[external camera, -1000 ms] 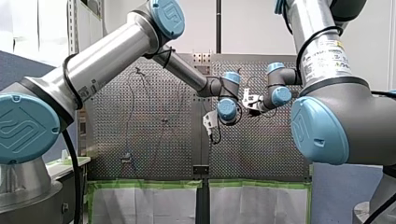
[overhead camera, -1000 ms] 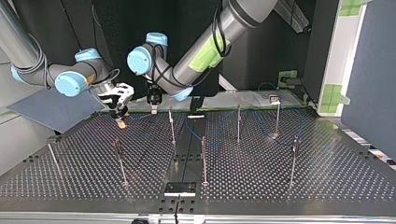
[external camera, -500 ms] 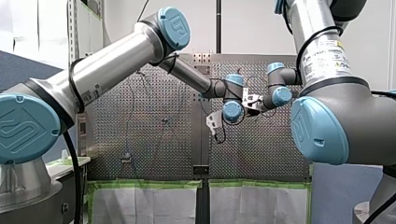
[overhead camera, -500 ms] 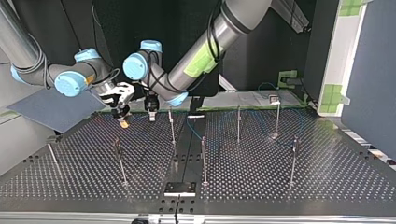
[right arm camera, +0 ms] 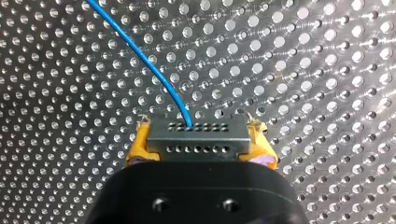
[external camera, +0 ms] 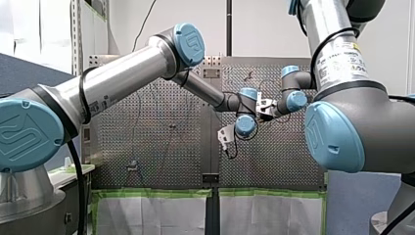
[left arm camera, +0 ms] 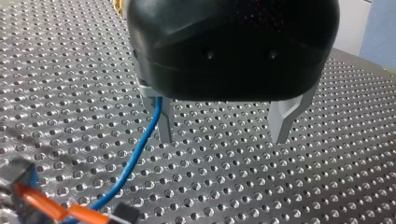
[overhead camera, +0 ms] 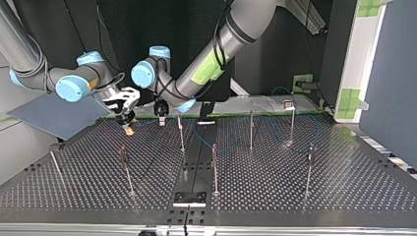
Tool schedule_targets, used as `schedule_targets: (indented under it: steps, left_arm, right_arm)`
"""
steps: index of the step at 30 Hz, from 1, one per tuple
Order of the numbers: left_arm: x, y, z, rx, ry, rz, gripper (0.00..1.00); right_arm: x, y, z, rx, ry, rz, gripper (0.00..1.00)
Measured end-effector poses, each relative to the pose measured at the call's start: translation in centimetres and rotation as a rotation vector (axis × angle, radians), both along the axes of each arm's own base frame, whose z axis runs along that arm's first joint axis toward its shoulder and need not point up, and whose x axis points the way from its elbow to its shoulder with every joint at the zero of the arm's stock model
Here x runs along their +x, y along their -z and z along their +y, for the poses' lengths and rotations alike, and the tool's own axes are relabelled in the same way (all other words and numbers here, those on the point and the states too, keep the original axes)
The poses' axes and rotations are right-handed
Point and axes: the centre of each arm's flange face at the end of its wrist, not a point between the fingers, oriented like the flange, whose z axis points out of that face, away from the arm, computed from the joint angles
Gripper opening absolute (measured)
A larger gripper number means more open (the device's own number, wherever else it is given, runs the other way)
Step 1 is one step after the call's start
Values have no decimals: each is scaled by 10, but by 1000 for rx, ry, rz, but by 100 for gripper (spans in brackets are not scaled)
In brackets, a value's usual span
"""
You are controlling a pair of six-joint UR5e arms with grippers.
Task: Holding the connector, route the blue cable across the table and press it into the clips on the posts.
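Perforated table point(overhead camera: 295, 187) — left claw point(left arm camera: 223, 139) nearer connector point(right arm camera: 197, 136)

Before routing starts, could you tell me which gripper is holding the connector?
The right gripper: its yellow pads clamp the connector, while the left gripper is open, the blue cable only running beside one finger.

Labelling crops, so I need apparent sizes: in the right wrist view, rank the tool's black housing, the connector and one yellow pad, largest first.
1. The black housing (nearest the camera, which inflates it)
2. The connector
3. A yellow pad, partly hidden
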Motion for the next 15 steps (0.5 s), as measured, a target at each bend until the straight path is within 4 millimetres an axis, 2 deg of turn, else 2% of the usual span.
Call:
schedule_targets:
  steps: [3,4,5,6,7,8,9,10,15]
  left_arm:
    - [-1,0,-1,0,1,0,95]
    - [-1,0,-1,1,1,0,80]
    - [-1,0,-1,2,1,1,58]
    - [-2,0,-1,3,0,0,58]
    - [-2,0,-1,4,-2,0,44]
    - [-1,0,-1,6,-6,-2,22]
    - [-1,0,0,8,-11,-4,22]
    - [-1,0,0,8,-16,-5,3]
    - [3,-3,3,-4,-38,-13,0]
  right_arm:
    - [0,0,0,0,0,0,0]
    - [0,0,0,0,1,-1,0]
    - [0,0,0,0,1,-1,0]
    - [0,0,0,0,1,-1,0]
    - [0,0,0,0,1,-2,0]
    - [0,0,0,1,1,-2,0]
    - [0,0,0,1,1,-2,0]
    - [0,0,0,1,1,-2,0]
    - [0,-1,0,1,1,-5,0]
